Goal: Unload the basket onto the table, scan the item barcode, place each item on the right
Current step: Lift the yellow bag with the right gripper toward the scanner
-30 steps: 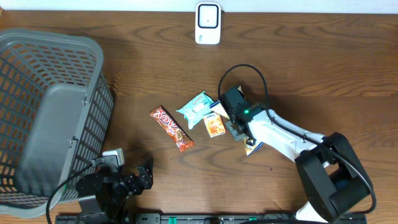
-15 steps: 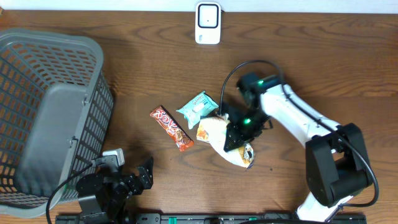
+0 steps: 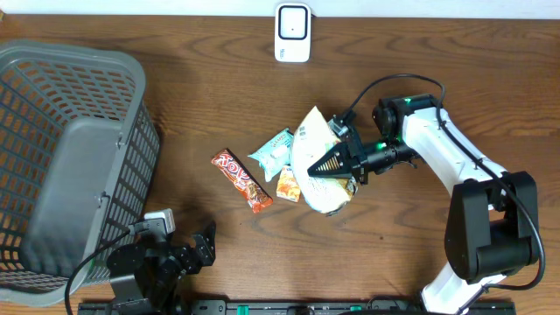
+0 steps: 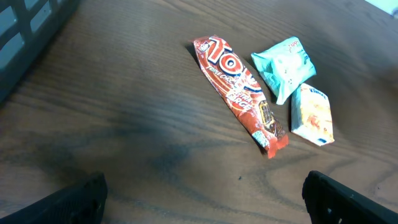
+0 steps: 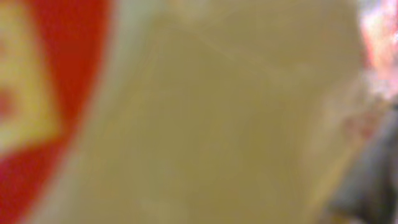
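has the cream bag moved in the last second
Yes. The cream bag, gripped in the right hand, has gone up the frame and left, so it is now nearer the white scanner at the table's far edge.

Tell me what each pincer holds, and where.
The right pincer is shut on the pale snack bag, gripping its edge nearest the arm. The left pincer is open and empty.
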Motion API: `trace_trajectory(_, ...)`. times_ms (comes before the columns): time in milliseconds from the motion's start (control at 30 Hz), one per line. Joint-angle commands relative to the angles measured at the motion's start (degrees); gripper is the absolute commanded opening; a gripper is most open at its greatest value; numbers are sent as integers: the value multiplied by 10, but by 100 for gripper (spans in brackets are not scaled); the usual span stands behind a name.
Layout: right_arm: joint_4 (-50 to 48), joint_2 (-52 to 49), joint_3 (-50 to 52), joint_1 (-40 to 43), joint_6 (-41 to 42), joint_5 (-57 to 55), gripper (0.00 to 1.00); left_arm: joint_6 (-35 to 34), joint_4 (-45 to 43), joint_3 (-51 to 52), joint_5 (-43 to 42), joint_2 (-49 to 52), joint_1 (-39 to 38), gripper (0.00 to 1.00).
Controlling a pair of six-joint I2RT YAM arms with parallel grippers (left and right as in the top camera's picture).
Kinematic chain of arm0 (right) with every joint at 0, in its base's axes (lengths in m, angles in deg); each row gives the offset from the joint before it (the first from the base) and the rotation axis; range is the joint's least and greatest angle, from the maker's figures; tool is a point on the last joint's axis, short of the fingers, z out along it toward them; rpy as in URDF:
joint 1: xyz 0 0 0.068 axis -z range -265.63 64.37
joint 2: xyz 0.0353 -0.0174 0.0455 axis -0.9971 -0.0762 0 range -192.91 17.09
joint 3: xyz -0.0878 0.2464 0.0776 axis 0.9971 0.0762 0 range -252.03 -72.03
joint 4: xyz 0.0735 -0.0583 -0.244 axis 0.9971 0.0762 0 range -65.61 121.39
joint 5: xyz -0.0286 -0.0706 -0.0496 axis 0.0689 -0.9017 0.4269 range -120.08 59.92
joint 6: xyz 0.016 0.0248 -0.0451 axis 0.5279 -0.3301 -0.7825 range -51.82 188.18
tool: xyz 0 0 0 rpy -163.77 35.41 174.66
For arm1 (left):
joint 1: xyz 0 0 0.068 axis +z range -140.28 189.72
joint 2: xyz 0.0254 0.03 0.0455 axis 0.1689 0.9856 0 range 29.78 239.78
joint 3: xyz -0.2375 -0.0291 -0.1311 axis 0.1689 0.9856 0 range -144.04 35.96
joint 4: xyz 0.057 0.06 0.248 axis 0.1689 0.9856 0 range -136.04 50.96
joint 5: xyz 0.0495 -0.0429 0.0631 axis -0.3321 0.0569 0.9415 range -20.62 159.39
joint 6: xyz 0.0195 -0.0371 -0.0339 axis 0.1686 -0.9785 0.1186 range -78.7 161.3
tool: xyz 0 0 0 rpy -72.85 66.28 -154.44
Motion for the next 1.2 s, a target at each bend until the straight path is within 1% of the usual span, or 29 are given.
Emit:
trace_trajectory(0, -4, 0, -11, 1, -269, 17, 1, -1, 1, 1, 3, -1, 1, 98)
trace_trajectory(67, 12, 0, -8, 0, -393, 5, 1, -1, 1, 1, 3, -1, 1, 98)
trace_trajectory(133, 28, 0, -4, -4, -485, 15, 1, -1, 1, 1, 3, -1, 1, 98)
trace_trajectory(233, 33, 0, -2, -13, -536, 46, 1, -1, 1, 1, 3, -1, 1, 98)
trace_trajectory(333, 32, 0, -2, -24, -551, 66, 1, -1, 1, 1, 3, -1, 1, 98)
trace_trajectory(467, 32, 0, -2, -28, -552, 46, 1, -1, 1, 1, 3, -1, 1, 98)
trace_trajectory(600, 9, 0, -2, -30, -551, -40, 1, -1, 1, 1, 3, -1, 1, 98)
trace_trajectory(633, 2, 0, -2, -30, -549, -80, 1, -1, 1, 1, 3, -1, 1, 98)
trace_trajectory(733, -15, 0, -4, -28, -548, -93, 1, -1, 1, 1, 3, -1, 1, 98)
trace_trajectory(800, -47, 0, -13, -24, -544, -119, 1, -1, 1, 1, 3, -1, 1, 98)
trace_trajectory(833, -68, 0, -16, -21, -527, -140, 2, -1, 1, 1, 3, -1, 1, 98)
trace_trajectory(867, -106, 0, -18, -17, -482, -174, 2, -1, 1, 1, 3, -1, 1, 98)
trace_trajectory(933, -199, 0, -18, -14, -342, -263, 2, -1, 1, 1, 3, -1, 1, 98)
trace_trajectory(967, -257, 0, -18, -14, -249, -344, 1, -1, 1, 1, 3, -1, 1, 98)
trace_trajectory(1000, -302, 0, -18, -17, -179, -412, 1, -1, 1, 1, 3, -1, 1, 98)
trace_trajectory(1100, -400, 0, -18, -30, -82, -546, 1, -1, 1, 1, 3, -1, 1, 98)
trace_trajectory(1167, -447, 0, -18, -37, -52, -610, 1, -1, 1, 1, 3, -1, 1, 98)
